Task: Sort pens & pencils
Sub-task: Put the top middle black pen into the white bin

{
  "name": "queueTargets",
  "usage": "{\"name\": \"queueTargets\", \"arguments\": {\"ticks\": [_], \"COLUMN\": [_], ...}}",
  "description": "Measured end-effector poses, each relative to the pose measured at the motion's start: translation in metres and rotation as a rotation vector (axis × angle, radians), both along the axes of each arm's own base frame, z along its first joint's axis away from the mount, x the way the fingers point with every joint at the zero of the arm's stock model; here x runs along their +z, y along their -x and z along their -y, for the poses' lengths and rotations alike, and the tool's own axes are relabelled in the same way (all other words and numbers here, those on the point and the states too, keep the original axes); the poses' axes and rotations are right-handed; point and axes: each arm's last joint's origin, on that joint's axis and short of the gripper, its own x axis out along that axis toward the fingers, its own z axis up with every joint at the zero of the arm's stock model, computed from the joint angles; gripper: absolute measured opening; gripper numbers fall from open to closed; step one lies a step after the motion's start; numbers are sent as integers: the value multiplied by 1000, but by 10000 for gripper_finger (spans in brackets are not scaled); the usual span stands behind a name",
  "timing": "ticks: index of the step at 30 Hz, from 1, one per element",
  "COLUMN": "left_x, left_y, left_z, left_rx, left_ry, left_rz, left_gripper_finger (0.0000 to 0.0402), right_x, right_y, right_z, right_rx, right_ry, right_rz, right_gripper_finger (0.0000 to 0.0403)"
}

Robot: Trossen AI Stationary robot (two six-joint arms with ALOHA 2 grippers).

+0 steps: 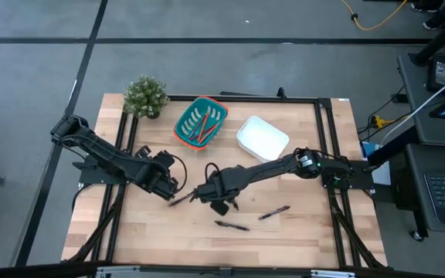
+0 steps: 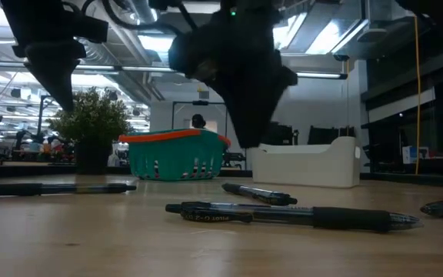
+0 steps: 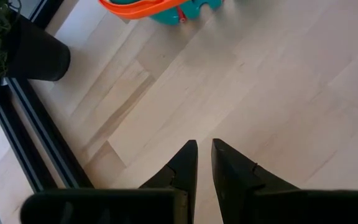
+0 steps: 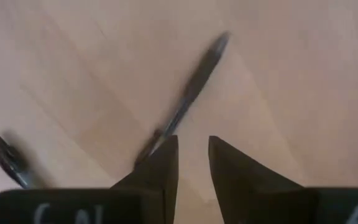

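Four black pens lie flat on the wooden table: one (image 1: 180,199) by my left gripper, one by my right gripper, one (image 1: 273,212) to the right, one (image 1: 232,225) nearer the front edge. Orange-red pencils (image 1: 205,132) lie in the teal basket (image 1: 188,123) at the back. My right gripper (image 1: 221,202) points down over the table's middle, open by a narrow gap. In its wrist view a pen (image 4: 194,81) lies below, beyond the fingertips. My left gripper (image 3: 204,155) hangs slanted over bare wood, fingers slightly apart with nothing between them.
A white tray (image 1: 262,137) stands right of the basket, and a potted plant (image 1: 145,96) sits at the back left corner. Black frame rails (image 1: 327,139) run along the table's sides. In the low view, pens (image 2: 291,215) lie across the foreground.
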Motion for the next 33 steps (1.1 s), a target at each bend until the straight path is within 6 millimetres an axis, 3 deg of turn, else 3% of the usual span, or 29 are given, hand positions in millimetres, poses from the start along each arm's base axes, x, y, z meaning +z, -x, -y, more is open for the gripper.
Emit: {"name": "queueTargets", "arguments": {"ticks": [7, 24, 33], "left_x": [0, 0, 0], "left_y": [0, 0, 0], "left_z": [1, 1, 1], "left_rx": [-5, 0, 0], "left_ry": [0, 12, 12], "left_rz": [0, 0, 0], "left_gripper_finger": [43, 43, 43], "right_x": [16, 15, 15], "right_y": [-9, -4, -13], "right_z": [-5, -8, -11], "right_rx": [125, 61, 185], "right_ry": [51, 57, 44], "right_rz": [109, 77, 153], "right_gripper_finger": [90, 90, 90]}}
